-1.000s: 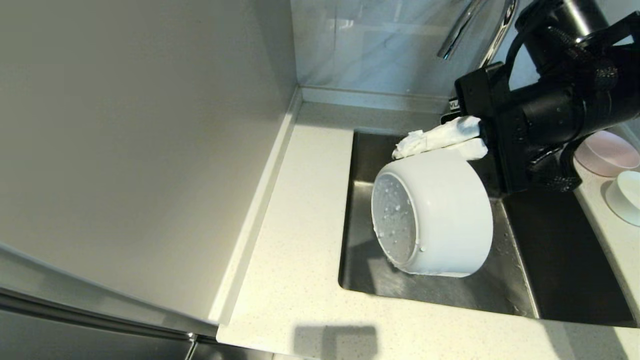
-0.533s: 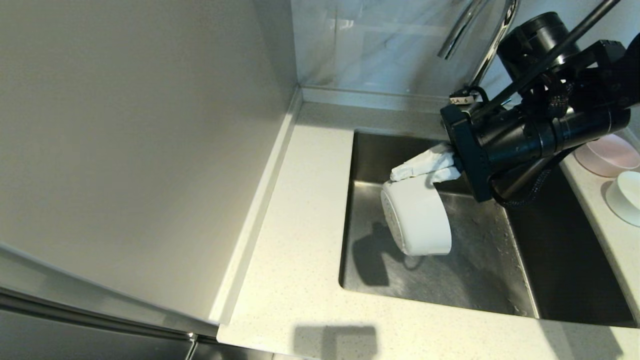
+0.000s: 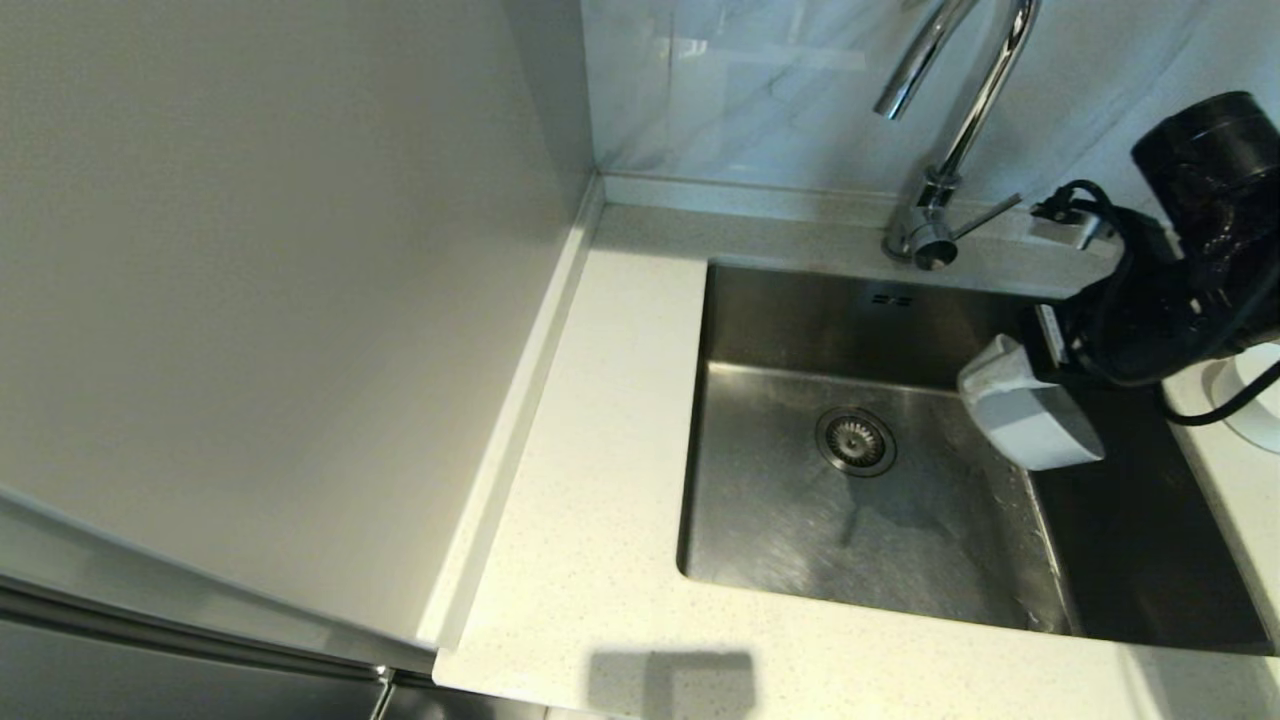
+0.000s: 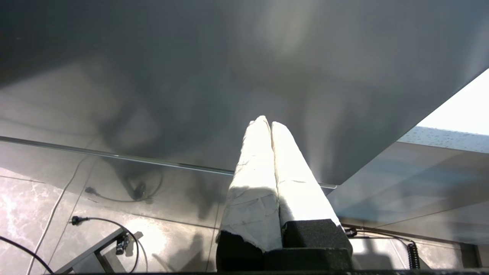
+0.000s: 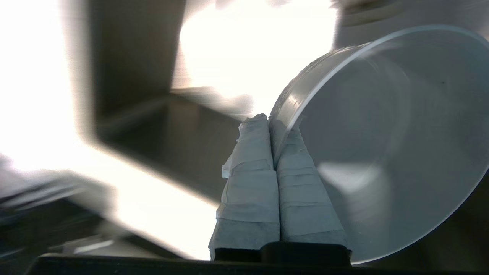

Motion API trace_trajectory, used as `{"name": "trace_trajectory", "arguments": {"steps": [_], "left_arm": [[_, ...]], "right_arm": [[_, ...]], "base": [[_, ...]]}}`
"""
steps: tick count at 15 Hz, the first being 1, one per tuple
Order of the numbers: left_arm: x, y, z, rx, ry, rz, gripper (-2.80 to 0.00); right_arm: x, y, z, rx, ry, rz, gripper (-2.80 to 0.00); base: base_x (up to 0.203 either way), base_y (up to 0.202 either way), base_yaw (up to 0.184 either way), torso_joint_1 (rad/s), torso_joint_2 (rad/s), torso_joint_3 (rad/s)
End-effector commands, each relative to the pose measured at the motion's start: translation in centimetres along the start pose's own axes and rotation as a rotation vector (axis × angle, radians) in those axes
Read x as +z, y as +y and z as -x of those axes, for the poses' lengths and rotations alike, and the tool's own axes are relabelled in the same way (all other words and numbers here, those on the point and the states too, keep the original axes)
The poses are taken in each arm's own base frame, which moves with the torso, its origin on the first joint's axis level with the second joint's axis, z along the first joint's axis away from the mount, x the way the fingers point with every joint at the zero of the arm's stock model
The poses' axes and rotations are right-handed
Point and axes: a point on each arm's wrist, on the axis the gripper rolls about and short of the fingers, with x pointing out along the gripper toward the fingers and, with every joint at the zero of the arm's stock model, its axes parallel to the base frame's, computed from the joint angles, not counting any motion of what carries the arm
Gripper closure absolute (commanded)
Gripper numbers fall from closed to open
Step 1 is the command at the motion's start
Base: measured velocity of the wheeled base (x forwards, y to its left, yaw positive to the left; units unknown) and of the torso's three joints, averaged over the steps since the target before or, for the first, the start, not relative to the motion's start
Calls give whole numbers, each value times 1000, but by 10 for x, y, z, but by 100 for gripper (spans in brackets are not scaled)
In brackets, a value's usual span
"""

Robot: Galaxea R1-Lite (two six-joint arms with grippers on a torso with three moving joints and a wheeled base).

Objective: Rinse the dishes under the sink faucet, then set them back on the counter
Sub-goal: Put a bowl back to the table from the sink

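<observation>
The right pincer (image 3: 1000,372) is clamped tight on the rim of a white bowl (image 3: 1035,428), one finger inside and one outside, holding it tipped on its side above the right part of the sink (image 3: 800,520), likely so leftover water drains before it goes to the counter (image 3: 600,420). The faucet (image 3: 950,130) shows no running water. The left pincer (image 4: 267,126) hangs closed and empty, away from the sink.

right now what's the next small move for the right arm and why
Probably carry the grey-white bowl further right and set it on the counter. The right pincer pinches its rim over the sink, away from the faucet, so rinsing looks finished.
</observation>
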Motion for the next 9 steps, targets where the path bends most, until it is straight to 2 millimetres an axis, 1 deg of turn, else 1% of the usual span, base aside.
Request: {"name": "trace_trajectory", "arguments": {"steps": [1, 3, 4, 5, 7, 9], "left_arm": [[0, 0, 0, 1, -3, 0, 0], [0, 0, 0, 1, -3, 0, 0], [0, 0, 0, 1, -3, 0, 0], [0, 0, 0, 1, -3, 0, 0], [0, 0, 0, 1, -3, 2, 0], [0, 0, 0, 1, -3, 2, 0]], "right_arm": [[-9, -29, 33, -170, -44, 159, 0], [-18, -57, 58, -305, -54, 232, 0], [-22, -68, 69, -358, -52, 260, 0], [-27, -77, 76, -395, -41, 278, 0], [-37, -92, 81, -442, -3, 272, 0], [-49, -108, 76, -479, 31, 272, 0]], "base": [[0, 0, 0, 0, 0, 0], [0, 0, 0, 0, 0, 0], [0, 0, 0, 0, 0, 0], [0, 0, 0, 0, 0, 0], [0, 0, 0, 0, 0, 0], [0, 0, 0, 0, 0, 0]]}}
